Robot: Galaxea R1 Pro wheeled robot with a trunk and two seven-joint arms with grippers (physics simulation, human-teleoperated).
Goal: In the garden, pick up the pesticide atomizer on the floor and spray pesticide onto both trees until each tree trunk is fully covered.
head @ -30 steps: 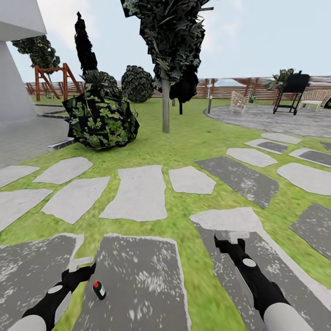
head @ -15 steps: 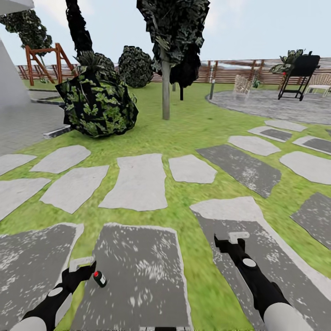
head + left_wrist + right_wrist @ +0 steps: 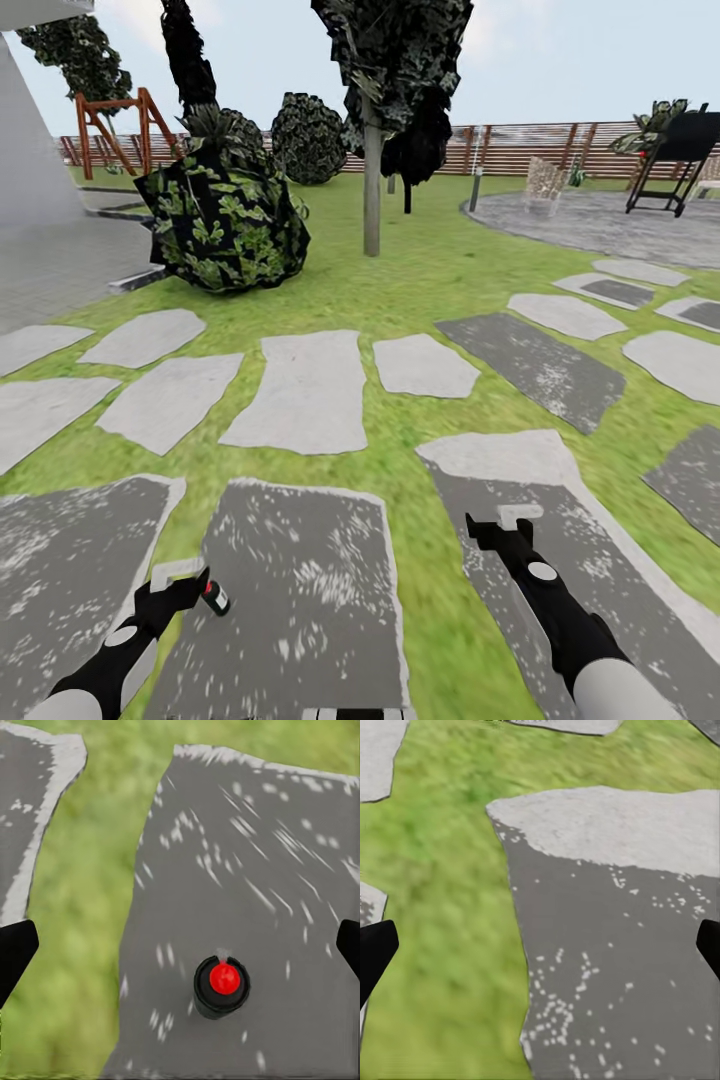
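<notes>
Red-capped and small, the pesticide atomizer (image 3: 221, 987) stands upright on a dark stepping stone (image 3: 300, 560) between the left gripper's (image 3: 178, 575) wide-spread fingers — an off-centre close could topple it — while the right gripper (image 3: 515, 518) hangs open, empty.

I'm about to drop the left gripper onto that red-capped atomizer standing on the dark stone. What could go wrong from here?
1. The atomizer stands upright on the dark stepping stone and looks small; a finger brushing it could tip it over.
2. In the left wrist view it sits nearer one finger than the other, so the left gripper may close off-centre.
3. The open right gripper hovers low over its own stone; lowering the trunk might ground it.
</notes>
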